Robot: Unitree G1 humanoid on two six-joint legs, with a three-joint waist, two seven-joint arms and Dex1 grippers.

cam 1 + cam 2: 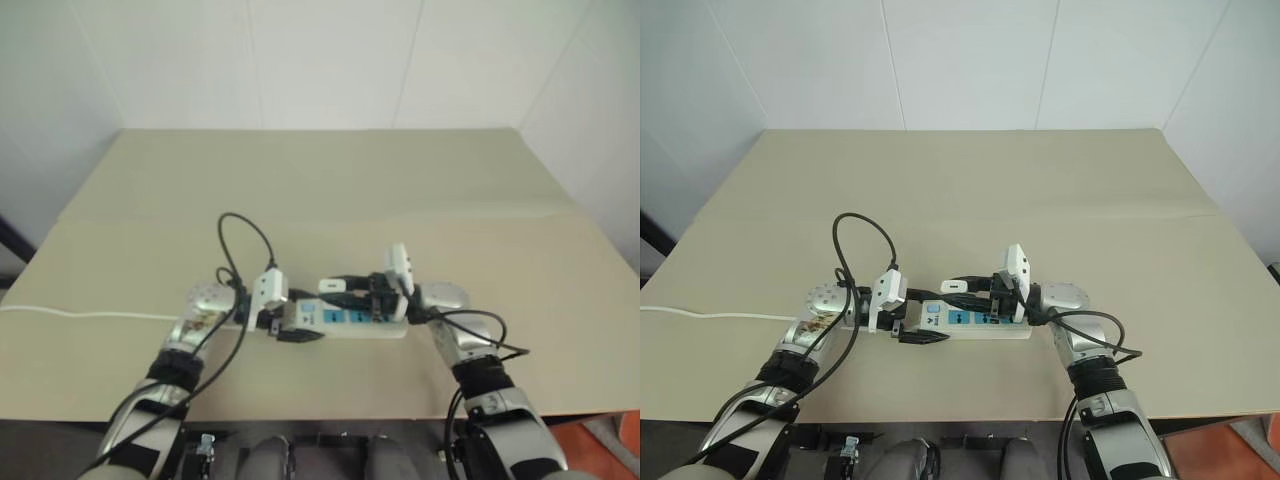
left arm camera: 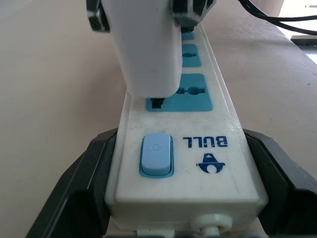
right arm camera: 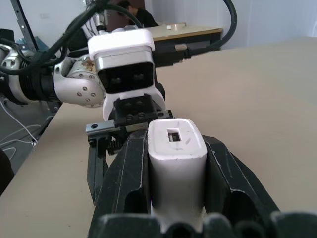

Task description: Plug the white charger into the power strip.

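Both forearms are showing as silvery metal shells, banded in black near the elbows, each ending in a rounded silver wrist joint dotted with small screws. The left gripper (image 1: 908,332) and the right gripper (image 1: 985,292) are each carrying two black fingers — chunky and ribbed on their inner faces. A white boxy camera housing (image 3: 121,58) with a dark grey front plate is sitting on each wrist. Black cables (image 1: 855,250) are looping up off the left wrist and curling beside the right forearm — thin and glossy.
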